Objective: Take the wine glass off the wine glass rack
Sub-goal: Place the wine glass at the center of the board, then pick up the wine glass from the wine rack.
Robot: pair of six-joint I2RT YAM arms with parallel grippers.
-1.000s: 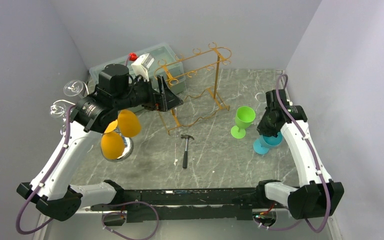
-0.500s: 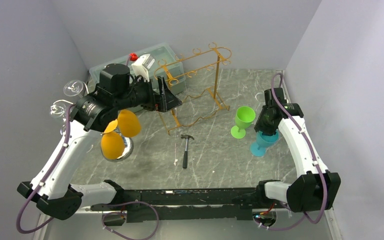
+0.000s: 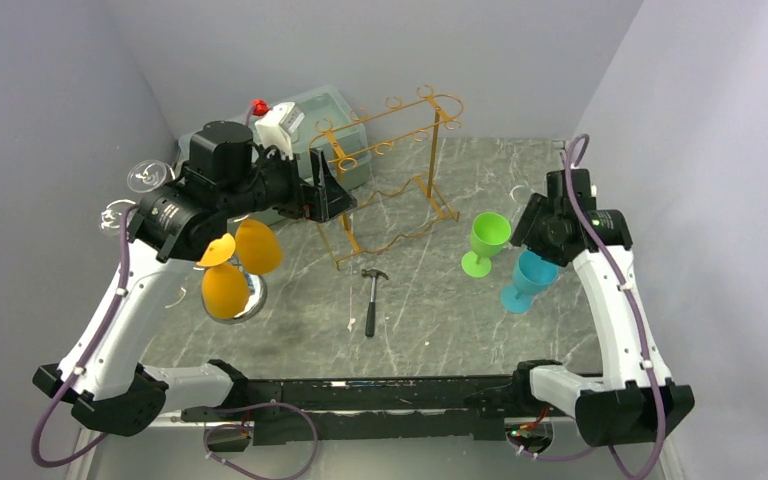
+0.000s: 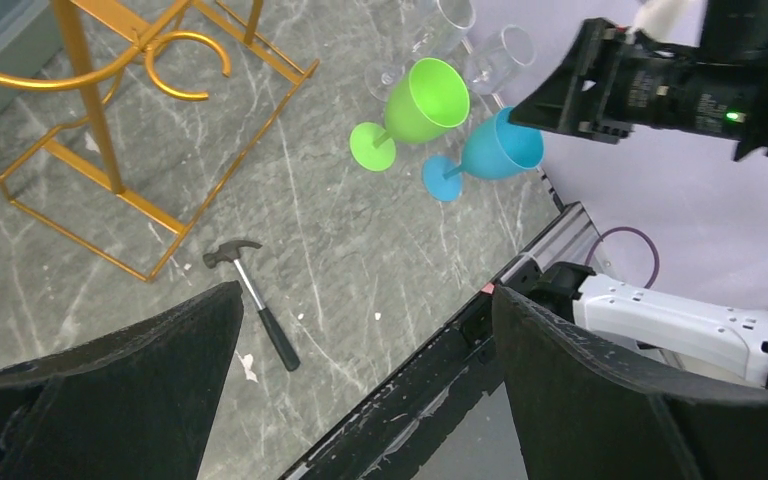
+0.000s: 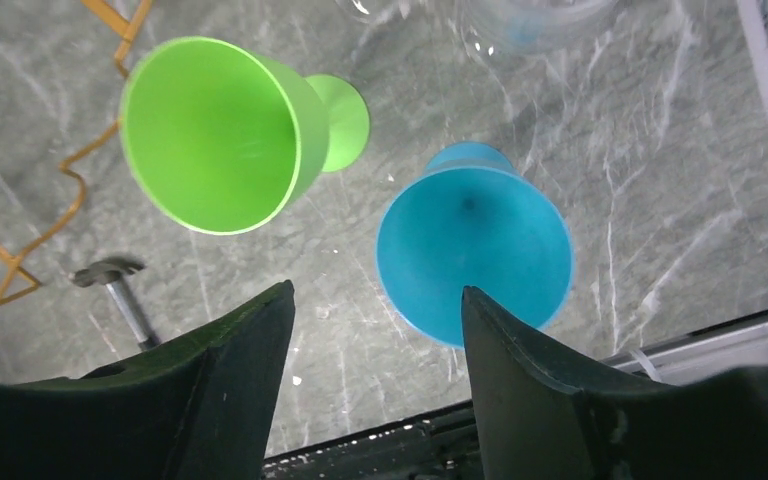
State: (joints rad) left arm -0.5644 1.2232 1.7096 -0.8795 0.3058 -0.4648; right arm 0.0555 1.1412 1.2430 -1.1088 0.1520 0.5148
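Note:
The gold wire wine glass rack (image 3: 390,170) stands at the back middle of the table, and I see no glass hanging on it. A blue wine glass (image 3: 527,280) stands upright on the table at the right, next to a green one (image 3: 485,240). My right gripper (image 3: 538,243) hovers just above the blue glass, open and holding nothing. In the right wrist view the blue bowl (image 5: 472,255) lies ahead of the right gripper (image 5: 375,290), partly behind one finger. My left gripper (image 3: 332,195) is open and empty beside the rack's left end (image 4: 110,150).
Two orange glasses (image 3: 240,270) sit at the left under the left arm, with clear glasses (image 3: 145,178) near the left wall. A small hammer (image 3: 371,300) lies in front of the rack. A clear bin (image 3: 305,125) stands at the back left. More clear glasses (image 4: 460,30) stand behind the green one.
My right gripper has opened, let go of the blue glass and lifted away from it; the glass now stands on the table. The left arm has barely shifted.

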